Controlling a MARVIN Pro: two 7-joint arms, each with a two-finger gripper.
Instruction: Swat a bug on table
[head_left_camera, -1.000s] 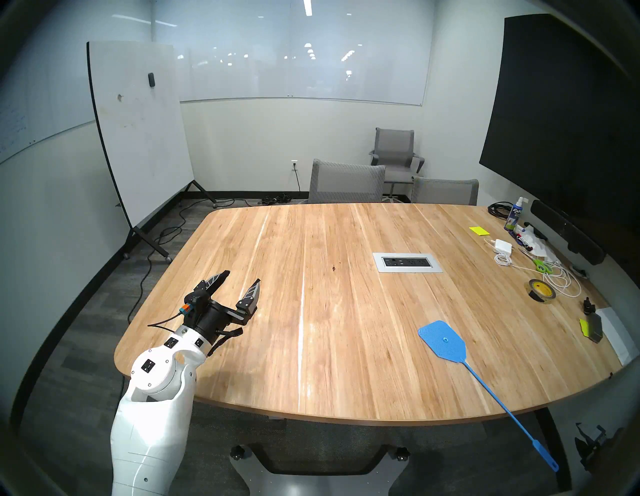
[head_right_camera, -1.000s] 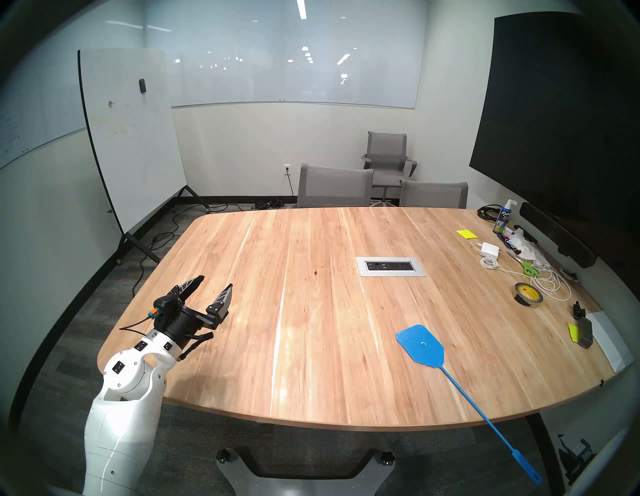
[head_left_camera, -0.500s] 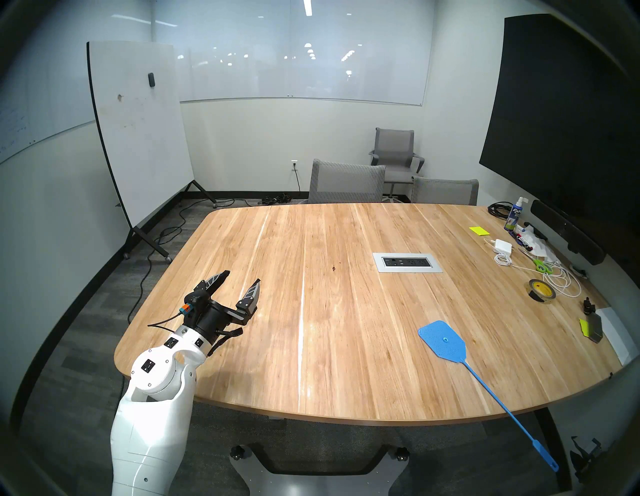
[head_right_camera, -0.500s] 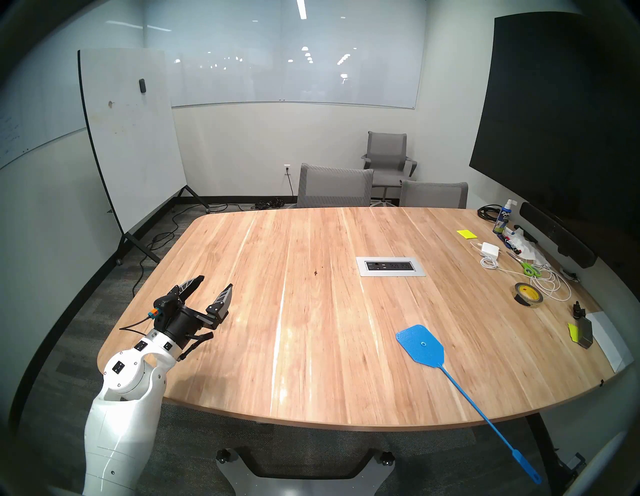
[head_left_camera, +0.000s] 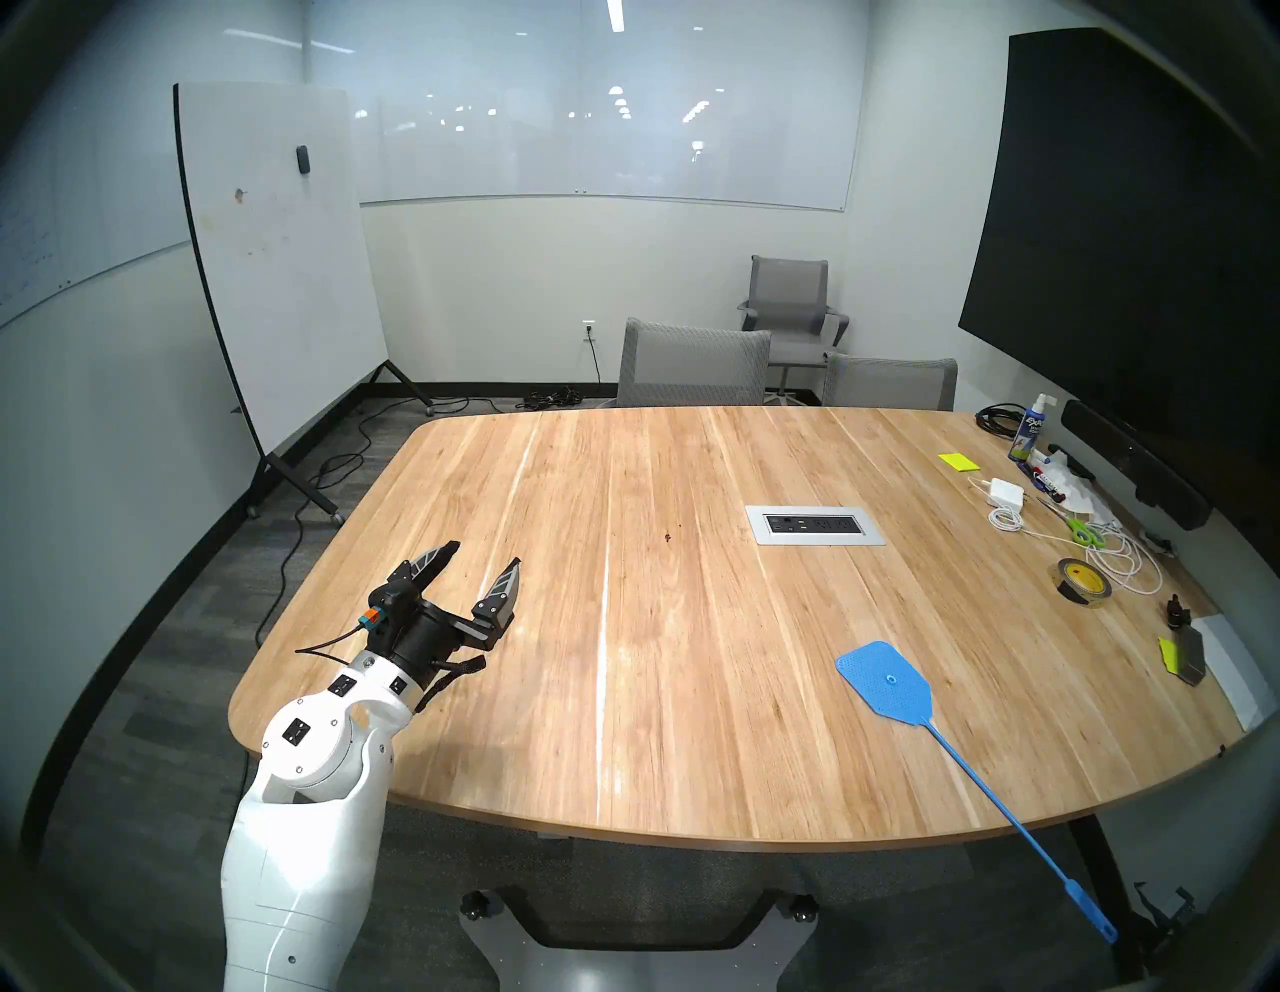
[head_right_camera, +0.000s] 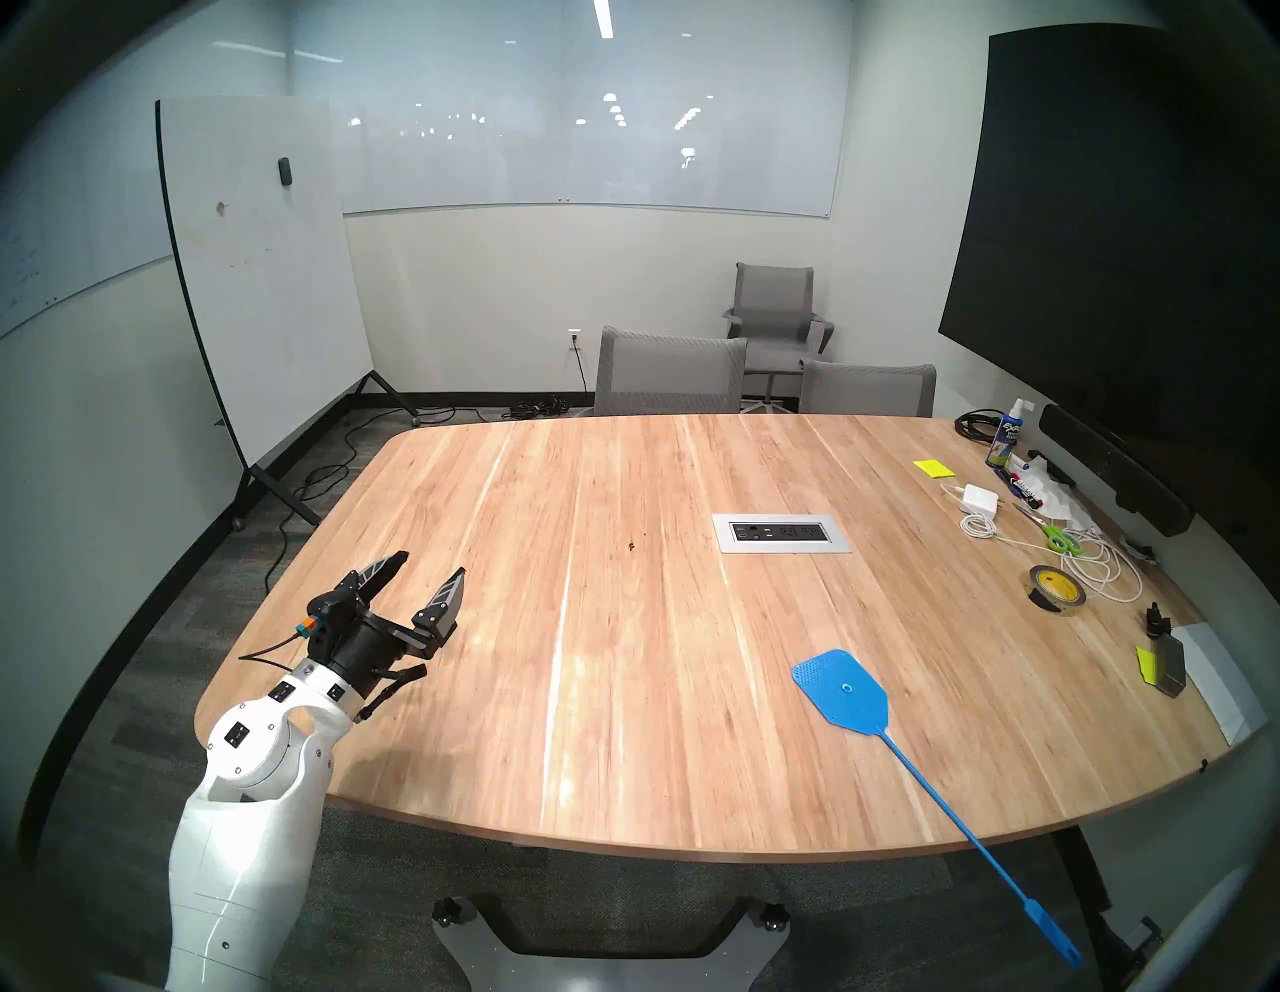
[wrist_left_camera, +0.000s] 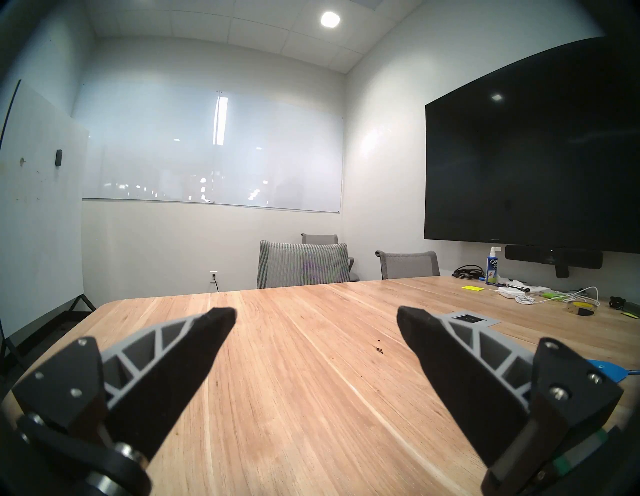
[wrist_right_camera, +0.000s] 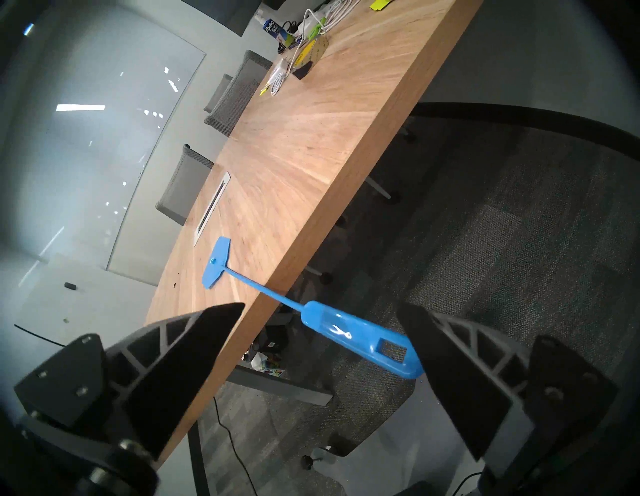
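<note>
Table (head_left_camera: 692, 693) spans under left gripper (head_left_camera: 485, 561), jaws wide, empty. Blue swatter (head_left_camera: 883, 682) flat on top, handle end overhanging edge between wide-spread fingers of right gripper (wrist_right_camera: 318, 315), ungripped. Bug (wrist_left_camera: 379, 350) ahead of left fingertips, slightly right.

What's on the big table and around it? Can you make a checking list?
Surface: wooden table, outlet panel set in.
Job's things: bug, a tiny dark speck left of the panel; blue swatter lies flat, handle overhanging the near edge.
Clutter: tape roll, green scissors, spray bottle, yellow notes at the table's right side.
Grippers: left end effector open, empty, above the table; right end effector open, by the swatter handle, not gripping.
Cables: white charger cord on table; black cords on floor.
Surroundings: chairs, whiteboards, dark screen.
</note>
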